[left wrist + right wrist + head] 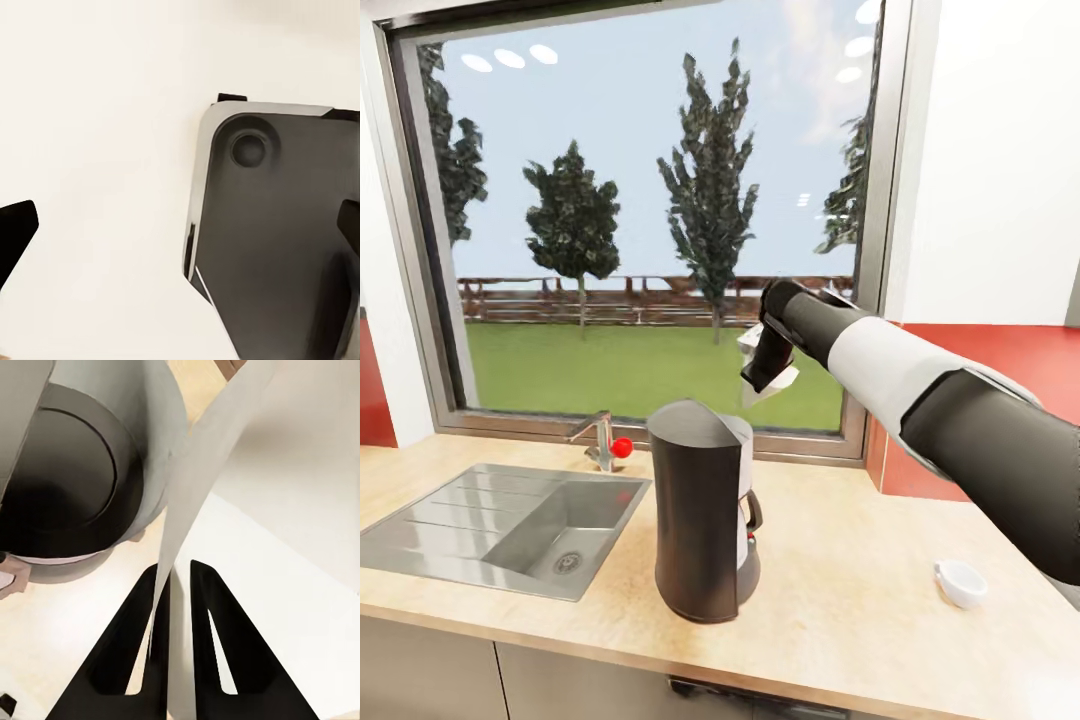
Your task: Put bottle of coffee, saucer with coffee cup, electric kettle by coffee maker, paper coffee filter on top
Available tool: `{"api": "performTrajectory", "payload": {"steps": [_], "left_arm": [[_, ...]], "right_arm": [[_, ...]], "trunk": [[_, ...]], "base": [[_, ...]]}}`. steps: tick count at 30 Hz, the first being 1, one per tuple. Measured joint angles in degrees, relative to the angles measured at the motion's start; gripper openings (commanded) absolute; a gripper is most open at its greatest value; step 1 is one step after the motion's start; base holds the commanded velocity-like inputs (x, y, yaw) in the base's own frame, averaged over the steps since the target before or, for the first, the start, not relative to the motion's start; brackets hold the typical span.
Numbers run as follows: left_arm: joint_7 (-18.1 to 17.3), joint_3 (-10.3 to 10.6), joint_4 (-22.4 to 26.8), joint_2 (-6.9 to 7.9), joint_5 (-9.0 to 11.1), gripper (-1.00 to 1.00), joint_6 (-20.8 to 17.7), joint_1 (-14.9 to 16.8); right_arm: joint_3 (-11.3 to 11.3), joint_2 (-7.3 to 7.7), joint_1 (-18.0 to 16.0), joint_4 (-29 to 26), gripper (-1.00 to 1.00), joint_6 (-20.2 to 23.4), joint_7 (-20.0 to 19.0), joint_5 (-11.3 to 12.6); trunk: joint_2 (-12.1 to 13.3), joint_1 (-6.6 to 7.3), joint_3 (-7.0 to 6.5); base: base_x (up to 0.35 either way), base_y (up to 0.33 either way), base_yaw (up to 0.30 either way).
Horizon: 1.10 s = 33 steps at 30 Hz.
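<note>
Standing near the front edge of the countertop [840, 600] is one coffee maker [702, 510], tall, dark grey and upright, its small carafe tucked in on the side facing the white cup. That single coffee cup [961, 583] sits on the bare wood well apart from the coffee maker, toward the robot's right arm; whether it is upright cannot be told. On the other side of the coffee maker lies one steel sink [510, 525], and behind the sink, beside the window sill, one tap with a red knob [607, 445].

Above and just behind the coffee maker's top hangs the right gripper [770, 385], pointing down, at the end of one outstretched arm. It pinches one paper coffee filter [772, 388], white and folded. In the right wrist view the two dark fingers [124, 660] are pressed onto the filter [225, 480], whose sheet rises between them, with the coffee maker's round dark top [67, 480] beside it and below.

In the left wrist view the two black fingertips [15, 229] of the left gripper [184, 225] stand wide apart before a pale surface, with one dark rounded panel [277, 247] ahead.

Farthest back, one large window [650, 200] looks onto four trees, a fence and grass.
</note>
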<state>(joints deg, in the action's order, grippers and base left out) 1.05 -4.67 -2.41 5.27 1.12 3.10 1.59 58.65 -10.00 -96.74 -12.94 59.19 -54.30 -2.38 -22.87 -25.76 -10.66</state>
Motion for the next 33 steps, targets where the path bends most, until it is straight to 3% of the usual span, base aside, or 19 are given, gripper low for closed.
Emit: {"api": "performTrajectory", "payload": {"steps": [7,17,33], "left_arm": [[-0.3,0.0,0.0,0.0,0.0,1.0,0.0,0.0],[-0.5,0.0,0.0,-0.06,0.0,1.0,0.0,0.0],[-0.5,0.0,0.0,-0.02,0.0,1.0,0.0,0.0]], "right_arm": [[1.2,0.0,0.0,0.1,-1.0,0.0,-0.1,0.0],[1.3,0.0,0.0,0.0,-1.0,-0.1,-0.4,0.0],[1.3,0.0,0.3,0.1,-1.0,0.0,-0.6,0.0]], "trunk": [[0.0,0.0,0.0],[0.0,0.01,0.0],[0.0,0.0,0.0]], "base": [[0.012,0.002,0.0],[0.139,0.089,0.0],[0.008,0.006,0.0]]}}
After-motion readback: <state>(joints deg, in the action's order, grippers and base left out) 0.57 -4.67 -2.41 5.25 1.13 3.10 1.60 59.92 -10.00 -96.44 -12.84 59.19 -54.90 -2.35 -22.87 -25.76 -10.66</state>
